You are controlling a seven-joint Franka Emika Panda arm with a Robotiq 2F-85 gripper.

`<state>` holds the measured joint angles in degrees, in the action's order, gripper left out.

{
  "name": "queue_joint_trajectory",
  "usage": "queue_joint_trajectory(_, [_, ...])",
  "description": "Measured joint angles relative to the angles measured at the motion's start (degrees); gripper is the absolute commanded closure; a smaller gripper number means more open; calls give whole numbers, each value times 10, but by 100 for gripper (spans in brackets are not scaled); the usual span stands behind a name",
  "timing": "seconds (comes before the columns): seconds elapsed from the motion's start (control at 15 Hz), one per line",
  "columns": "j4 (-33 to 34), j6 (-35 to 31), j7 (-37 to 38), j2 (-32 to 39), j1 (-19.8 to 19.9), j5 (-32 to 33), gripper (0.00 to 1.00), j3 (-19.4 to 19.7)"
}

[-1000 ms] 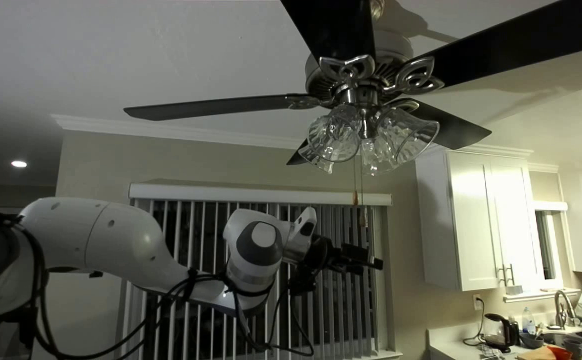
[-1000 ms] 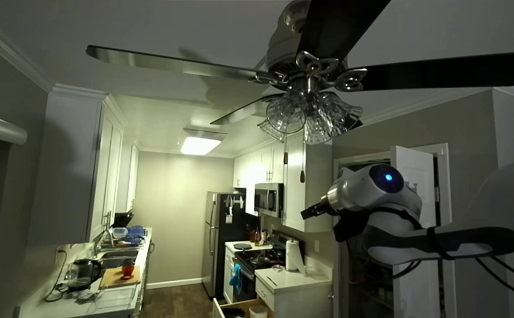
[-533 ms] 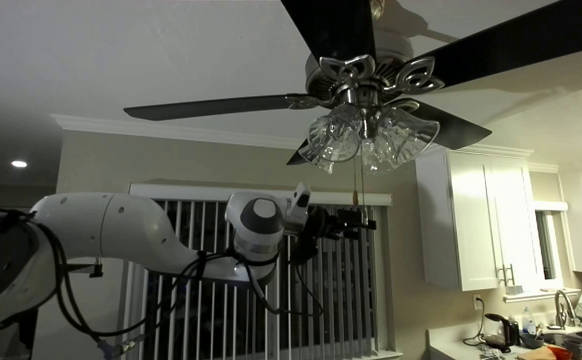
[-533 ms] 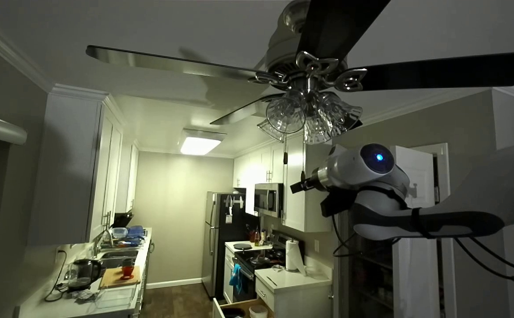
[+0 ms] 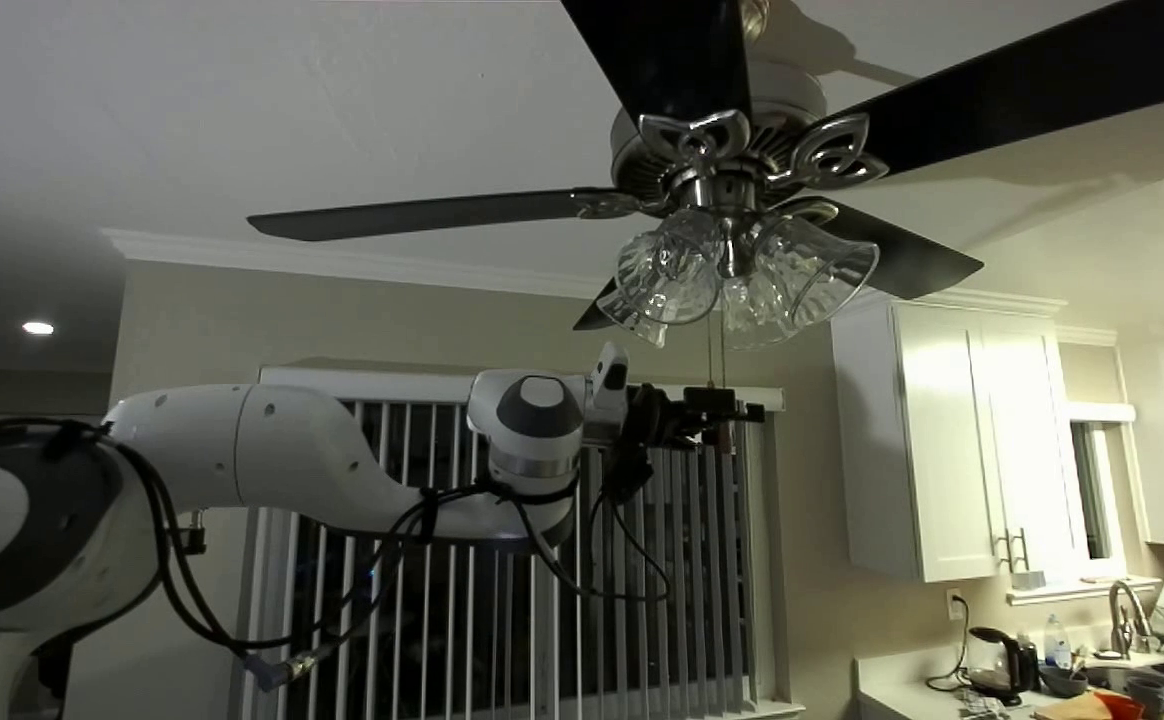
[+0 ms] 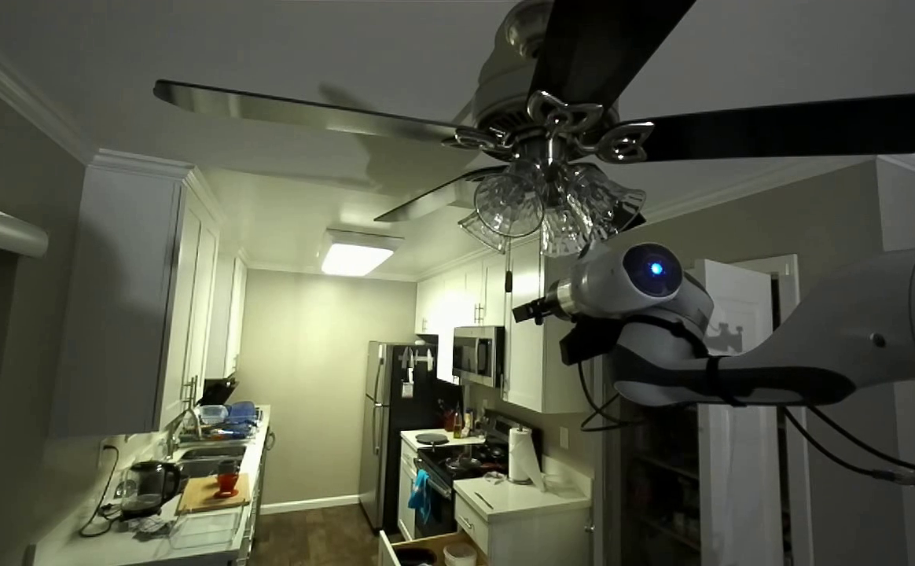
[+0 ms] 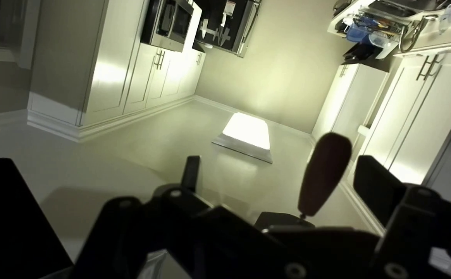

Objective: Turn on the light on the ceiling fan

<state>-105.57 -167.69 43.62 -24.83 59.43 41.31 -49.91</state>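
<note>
Kitchen cabinets [image 5: 952,430] glow beyond the unlit light [image 5: 667,280]; one pull [image 7: 324,174] hangs between the parted fingers [image 7: 376,188] of our hand [image 7: 281,178]; gripping and tugging, we judge, remain.

Bright ceiling panel [image 6: 357,259]; dim foreground

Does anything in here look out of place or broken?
I see no damage or spill. In an exterior view, a drawer stands pulled out below the counter, odd because nobody is seen using it.
</note>
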Motion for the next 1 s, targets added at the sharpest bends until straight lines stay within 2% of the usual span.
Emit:
queue_joint_trajectory(0.4, [22, 32, -2, 12, 0, -5, 0, -4])
queue_joint_trajectory(0.73, [32, 77, -7, 35, -41, -5, 0, 7])
queue_joint_trajectory(0.8, [36, 81, -7, 39, -51, -4, 3, 13])
queue_joint_trajectory(0.87, [39, 84, -7, 42, -61, -3, 27, 19])
queue_joint_trajectory(1.0, [44, 88, -7, 45, -80, -1, 30, 33])
